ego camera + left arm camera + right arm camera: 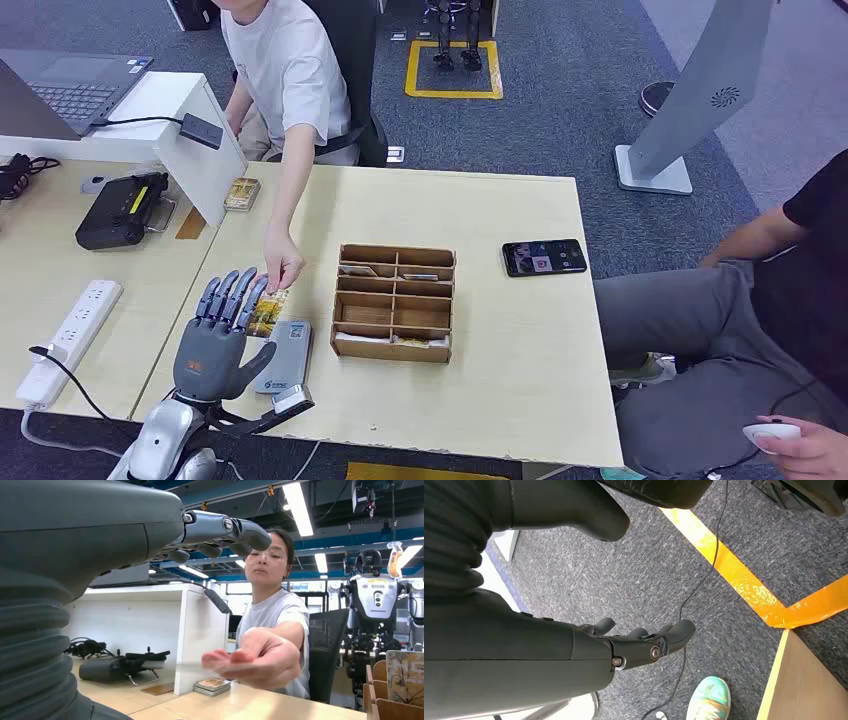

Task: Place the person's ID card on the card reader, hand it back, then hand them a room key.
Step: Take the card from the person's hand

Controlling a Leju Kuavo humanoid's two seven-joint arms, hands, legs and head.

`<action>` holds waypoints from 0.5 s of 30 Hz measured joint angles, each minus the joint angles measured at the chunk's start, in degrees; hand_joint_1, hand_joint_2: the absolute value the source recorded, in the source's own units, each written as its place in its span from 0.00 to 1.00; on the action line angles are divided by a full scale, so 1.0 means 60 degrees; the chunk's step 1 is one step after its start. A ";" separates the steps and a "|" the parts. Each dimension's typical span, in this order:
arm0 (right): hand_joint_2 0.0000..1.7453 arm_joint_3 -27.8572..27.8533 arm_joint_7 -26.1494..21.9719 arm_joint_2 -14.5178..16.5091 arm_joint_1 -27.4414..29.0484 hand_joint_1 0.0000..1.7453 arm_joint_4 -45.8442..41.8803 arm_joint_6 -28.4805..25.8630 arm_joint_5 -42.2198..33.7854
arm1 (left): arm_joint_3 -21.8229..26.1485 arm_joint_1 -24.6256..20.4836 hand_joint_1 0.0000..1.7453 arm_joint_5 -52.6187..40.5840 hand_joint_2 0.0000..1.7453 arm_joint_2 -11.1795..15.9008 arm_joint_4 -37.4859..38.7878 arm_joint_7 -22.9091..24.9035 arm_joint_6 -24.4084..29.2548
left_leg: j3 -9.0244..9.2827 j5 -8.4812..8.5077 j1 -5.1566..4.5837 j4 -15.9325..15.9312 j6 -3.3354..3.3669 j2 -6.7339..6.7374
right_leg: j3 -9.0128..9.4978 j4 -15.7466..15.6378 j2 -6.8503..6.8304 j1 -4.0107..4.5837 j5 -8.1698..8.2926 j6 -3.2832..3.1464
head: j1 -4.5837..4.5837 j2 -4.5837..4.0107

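1. We've got our left hand stretched flat over the pale wooden table, fingers apart and holding nothing; the thin yellowish picture-printed ID card is held up just past our fingertips, partly under them.
2. The seated person's hand in the white T-shirt is right at the far end of that card, fingers pinching it and holding it out to us.
3. The flat grey card reader sits just beside our thumb, its far edge by the card's end.
4. Our right hand hangs down over grey carpet, fingers open and holding nothing.
5. Handling guess: the card looks light, stiff and slick, held up in the air, so we'd say there's no need to lift it off the table; pinch the long edges.
6. The brown wooden compartment box further out from our thumb holds what look like the room key cards.
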 joint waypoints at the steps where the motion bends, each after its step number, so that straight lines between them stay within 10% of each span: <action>1: 1.00 0.0002 0.0001 0.0000 0.0000 0.00 -0.0003 0.0007 -0.0003 | 0.0002 -0.0006 0.00 -0.0002 1.00 -0.0002 0.0000 0.0023 0.0000 | 0.0000 0.0000 0.0000 0.0000 0.0000 0.0000 | 0.0000 0.0000 0.0000 0.0000 0.0000 0.0000 | 0.0000 -0.0001; 2: 1.00 0.0004 0.0000 0.0000 0.0000 0.00 -0.0005 0.0012 -0.0005 | 0.0005 -0.0013 0.09 -0.0002 1.00 -0.0003 0.0000 0.0043 0.0000 | 0.0000 0.0000 0.0000 0.0000 0.0000 0.0000 | 0.0000 0.0000 0.0000 0.0000 0.0000 0.0000 | 0.0000 0.0000; 6: 1.00 0.0044 0.0000 -0.0005 0.0000 0.00 -0.0015 0.0025 -0.0042 | 0.0004 -0.0060 1.00 0.0067 1.00 -0.0006 0.0004 0.0219 -0.0007 | 0.0000 0.0000 0.0000 0.0000 0.0000 0.0000 | -0.0001 0.0000 0.0000 0.0000 0.0000 0.0000 | -0.0001 0.0000; 15: 1.00 0.0182 0.0020 -0.0016 0.0000 0.00 -0.0023 -0.0055 -0.0119 | -0.0017 -0.0112 1.00 0.0192 1.00 0.0009 0.0015 0.0386 -0.0025 | 0.0000 0.0000 0.0000 0.0000 0.0000 0.0001 | -0.0002 0.0000 0.0001 0.0000 0.0000 0.0000 | 0.0000 0.0000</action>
